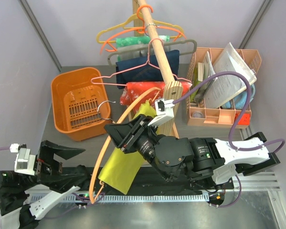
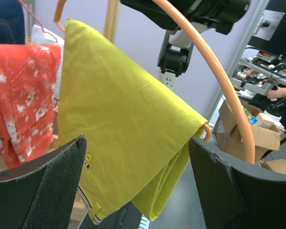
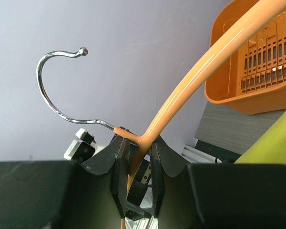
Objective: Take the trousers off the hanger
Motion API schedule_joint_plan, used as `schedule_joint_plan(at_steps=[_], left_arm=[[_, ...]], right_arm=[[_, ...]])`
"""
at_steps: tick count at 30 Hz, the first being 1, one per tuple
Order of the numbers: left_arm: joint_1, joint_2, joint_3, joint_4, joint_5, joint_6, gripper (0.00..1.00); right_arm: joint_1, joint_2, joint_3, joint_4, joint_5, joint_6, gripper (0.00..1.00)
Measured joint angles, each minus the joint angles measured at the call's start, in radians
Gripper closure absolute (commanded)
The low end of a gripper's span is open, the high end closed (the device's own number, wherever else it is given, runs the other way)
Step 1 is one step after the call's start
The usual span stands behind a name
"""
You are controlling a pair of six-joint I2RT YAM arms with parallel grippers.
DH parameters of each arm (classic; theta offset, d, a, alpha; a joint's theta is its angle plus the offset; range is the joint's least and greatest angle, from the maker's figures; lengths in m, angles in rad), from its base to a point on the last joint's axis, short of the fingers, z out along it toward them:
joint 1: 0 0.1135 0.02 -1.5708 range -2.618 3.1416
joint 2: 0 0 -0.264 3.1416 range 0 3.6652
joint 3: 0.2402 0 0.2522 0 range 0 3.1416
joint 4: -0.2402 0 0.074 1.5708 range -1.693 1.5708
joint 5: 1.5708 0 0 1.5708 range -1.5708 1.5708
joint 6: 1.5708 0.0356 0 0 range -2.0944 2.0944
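— Which way did the trousers [image 2: 124, 119] lie from the left fingers [image 2: 52, 186]?

— Straight ahead and close. The left fingers were spread wide with nothing in them. The folded cloth hung before the gap, its lower edge dipping between the two pads in the left wrist view.

— And the hanger [image 3: 190, 81]?

— The right fingers [image 3: 120, 162] were closed on its neck, just below the metal hook [image 3: 52, 95], and held it tilted, one tip near the worktop's [image 1: 148, 214] near edge. The trousers were draped over its lower bar. From above, their long axis ran slantwise from beside the wooden pole [image 1: 164, 62] toward the near left.

— So the left arm was the nearer one?

— I judged so, and the right was taken up with the hanger.

— Anything in the way?

— The red patterned cloth [image 2: 24, 95] hung just beside the trousers, near enough to be caught by mistake. The orange basket [image 1: 69, 90] stood well apart.
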Motion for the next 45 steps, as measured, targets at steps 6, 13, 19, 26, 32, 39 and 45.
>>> schedule_joint_plan(at_steps=[6, 13, 19, 26, 32, 39, 45], left_arm=[[0.021, -0.008, -0.048, 0.053, 0.05, 0.031, 0.14], [0.048, -0.008, -0.111, 0.116, 0.103, 0.056, 0.13], [0.08, -0.008, -0.116, 0.159, 0.178, 0.061, 0.1], [0.126, -0.004, -0.116, 0.219, 0.266, 0.054, 0.1], [0.162, 0.048, -0.116, 0.278, 0.307, 0.04, 0.14], [0.169, 0.119, -0.135, 0.308, 0.344, 0.028, 0.13], [0.169, 0.132, -0.137, 0.318, 0.361, 0.028, 0.16]], right_arm=[[0.0, -0.039, -0.038, 0.022, 0.0, 0.032, 0.99], [0.0, -0.068, -0.053, 0.055, 0.0, 0.046, 0.99], [0.0, -0.068, -0.056, 0.071, 0.0, 0.056, 0.99], [0.0, -0.069, -0.068, 0.096, 0.002, 0.061, 0.99], [0.0, -0.069, -0.081, 0.108, 0.003, 0.063, 0.99], [0.0, -0.072, -0.111, 0.153, 0.015, 0.061, 0.99], [0.0, -0.072, -0.124, 0.185, 0.02, 0.058, 0.99]])
